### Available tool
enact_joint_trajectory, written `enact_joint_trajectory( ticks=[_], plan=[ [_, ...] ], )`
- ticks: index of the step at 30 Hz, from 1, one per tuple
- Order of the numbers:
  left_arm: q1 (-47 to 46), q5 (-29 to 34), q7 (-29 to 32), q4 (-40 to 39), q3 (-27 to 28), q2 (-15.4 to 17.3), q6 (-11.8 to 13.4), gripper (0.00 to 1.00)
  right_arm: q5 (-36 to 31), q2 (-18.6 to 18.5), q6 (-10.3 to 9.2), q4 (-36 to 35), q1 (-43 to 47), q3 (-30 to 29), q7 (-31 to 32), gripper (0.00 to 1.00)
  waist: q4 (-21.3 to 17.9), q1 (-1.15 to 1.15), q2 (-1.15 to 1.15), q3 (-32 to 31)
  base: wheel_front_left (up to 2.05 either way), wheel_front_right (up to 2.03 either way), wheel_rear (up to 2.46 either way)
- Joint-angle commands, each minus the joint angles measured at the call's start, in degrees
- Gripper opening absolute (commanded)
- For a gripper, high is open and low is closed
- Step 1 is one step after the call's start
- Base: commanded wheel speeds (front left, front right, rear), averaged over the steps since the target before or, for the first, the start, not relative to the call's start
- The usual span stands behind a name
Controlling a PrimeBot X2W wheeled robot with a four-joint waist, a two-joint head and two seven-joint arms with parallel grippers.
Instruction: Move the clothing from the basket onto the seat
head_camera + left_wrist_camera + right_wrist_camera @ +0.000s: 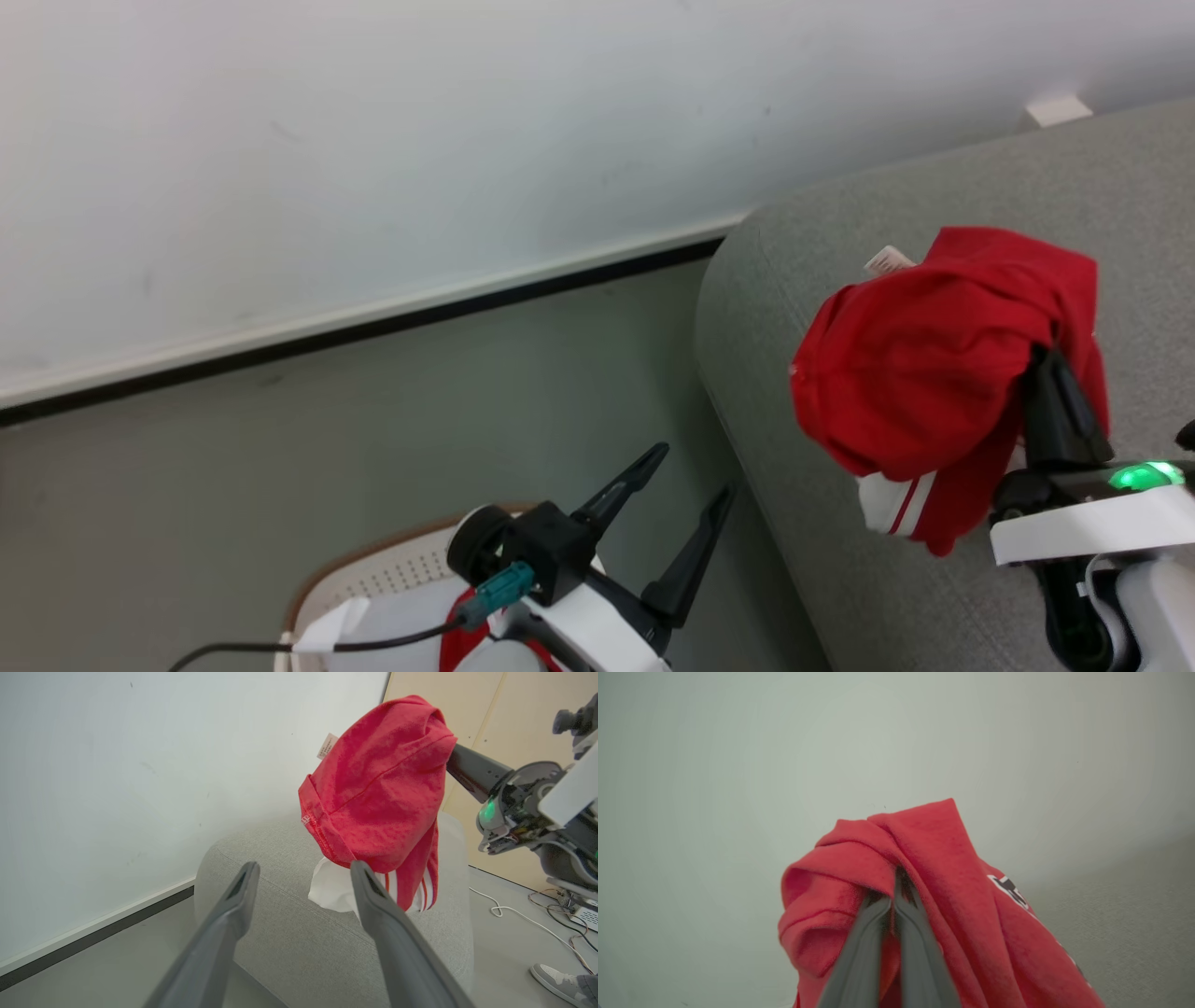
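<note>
Right gripper (895, 887) tight on clothing (920, 373) (tag (327, 745) unreadable)

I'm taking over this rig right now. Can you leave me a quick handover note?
Right tool: shut on the red garment, which hangs over the sofa, not yet released.
Left tool: open, empty, above the laundry basket.
Done: one garment is out of the basket.
Left: lay it on the sofa; more red fabric shows in the basket.
</note>
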Motion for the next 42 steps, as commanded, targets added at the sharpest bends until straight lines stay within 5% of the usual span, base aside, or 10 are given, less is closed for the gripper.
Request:
enact_joint_trajectory(
  ticks=[1,9,16,27,29,31,42],
  plan=[
    [-1.1,0.4,-0.3,-0.3,-0.1,0.3,-0.3,1.00,-0.8,-0.6,-0.12,-0.4,-0.8,-0.8,0.0,0.00,-0.9,0.00,0.00,2.9,0.00,0.00,0.00],
    [-6.1,1.8,0.3,-1.4,-2.2,1.8,-1.7,1.00,-1.0,-4.2,-0.12,2.6,-10.1,-7.2,0.0,0.00,2.6,0.00,0.00,12.7,0.00,0.00,0.00],
    [-12.3,2.6,1.3,-2.8,-3.9,2.9,-2.3,1.00,-3.8,-10.7,-0.12,13.3,-23.9,-16.0,0.0,0.00,7.5,0.00,0.00,21.8,0.00,0.00,0.00],
    [-15.0,2.7,0.6,-2.7,-4.4,4.7,-2.5,1.00,-17.6,-8.2,-0.12,31.3,-33.3,-31.9,0.0,0.00,10.8,0.00,0.00,27.5,0.00,0.00,0.00],
    [-15.1,2.9,0.4,-2.4,-4.3,5.0,-2.2,1.00,-19.9,-6.5,-0.12,31.4,-32.0,-35.1,0.0,0.40,10.9,0.00,0.00,27.3,0.00,0.00,0.00],
    [-14.8,3.1,0.2,-2.1,-4.2,5.1,-1.9,1.00,-21.3,-4.5,-0.12,30.2,-29.9,-36.1,0.0,1.00,10.8,0.00,0.00,26.8,0.00,0.00,0.00],
    [-9.9,0.6,-0.9,-0.9,-0.3,7.7,0.0,1.00,-23.1,2.2,-0.12,15.5,-15.0,-33.7,0.0,1.00,6.8,0.00,0.00,19.5,0.00,0.00,0.00]
  ],
)
